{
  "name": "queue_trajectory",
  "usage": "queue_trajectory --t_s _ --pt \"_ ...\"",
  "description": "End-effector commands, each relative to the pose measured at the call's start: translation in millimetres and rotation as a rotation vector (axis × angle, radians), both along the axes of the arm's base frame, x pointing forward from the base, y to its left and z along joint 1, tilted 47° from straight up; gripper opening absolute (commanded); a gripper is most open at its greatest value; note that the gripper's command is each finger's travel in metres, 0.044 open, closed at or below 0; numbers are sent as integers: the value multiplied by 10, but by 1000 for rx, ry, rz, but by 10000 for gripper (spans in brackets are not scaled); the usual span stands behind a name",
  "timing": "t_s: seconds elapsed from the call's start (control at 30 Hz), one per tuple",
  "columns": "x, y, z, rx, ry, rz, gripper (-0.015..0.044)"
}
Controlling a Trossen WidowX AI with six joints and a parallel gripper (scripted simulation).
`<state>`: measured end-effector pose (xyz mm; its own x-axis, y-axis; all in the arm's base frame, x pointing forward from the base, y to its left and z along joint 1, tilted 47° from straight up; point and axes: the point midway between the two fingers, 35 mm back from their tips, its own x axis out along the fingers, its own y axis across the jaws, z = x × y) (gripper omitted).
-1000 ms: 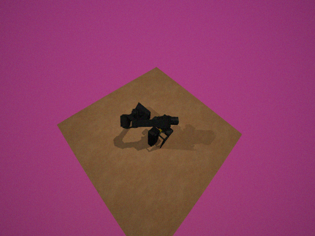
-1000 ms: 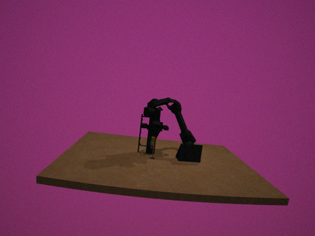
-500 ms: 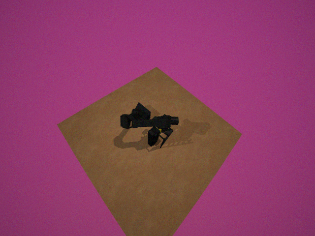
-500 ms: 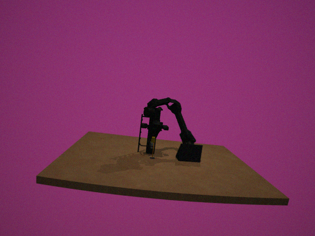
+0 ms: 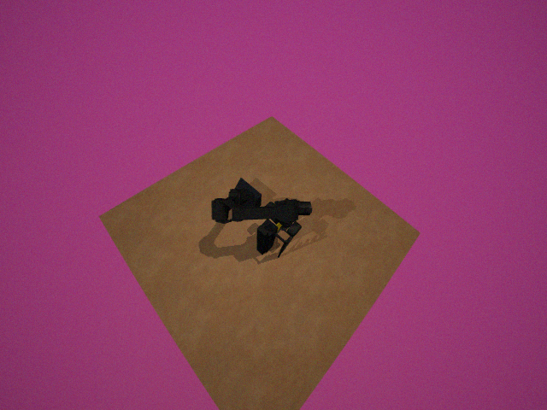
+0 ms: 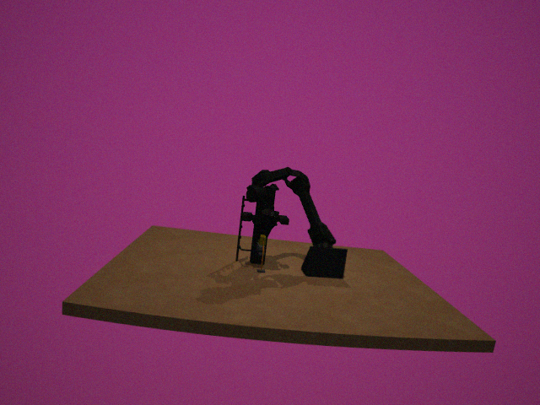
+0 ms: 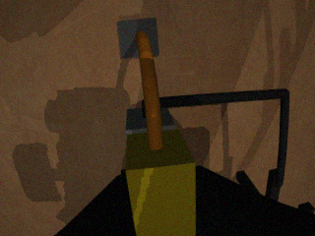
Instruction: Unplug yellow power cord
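Observation:
The yellow plug [image 7: 162,202] [image 6: 262,239] stands near the table's middle; it shows only as a small patch in the top view [image 5: 279,226]. The orange cord [image 7: 150,84] [image 6: 262,256] runs from it to a small grey plate [image 7: 126,43] [image 6: 261,271] on the table. My gripper [image 7: 159,181] is shut on the yellow plug, with a black finger at each side. A grey-blue part [image 7: 148,119] shows just beyond the plug. An upright black block [image 5: 266,240], perhaps the strip, stands close by. Whether the plug sits in a socket is hidden.
A thin black frame [image 7: 283,133] [image 6: 240,229] [image 5: 287,243] stands upright beside the plug, close to my gripper. The black base box [image 6: 325,262] of my arm stands on the brown table [image 5: 247,318] [image 6: 362,305]. The arm arches over and down to the plug.

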<state>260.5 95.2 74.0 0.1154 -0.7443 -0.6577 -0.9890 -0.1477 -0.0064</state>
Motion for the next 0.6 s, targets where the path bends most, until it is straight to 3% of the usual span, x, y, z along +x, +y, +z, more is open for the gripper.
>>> queue_trajectory --t_s 0.0,0.33,0.57 --pt "-20 206 -146 48 5 8 0" --pt "-46 332 -246 48 6 9 0" --pt "-37 266 -216 43 6 10 184"
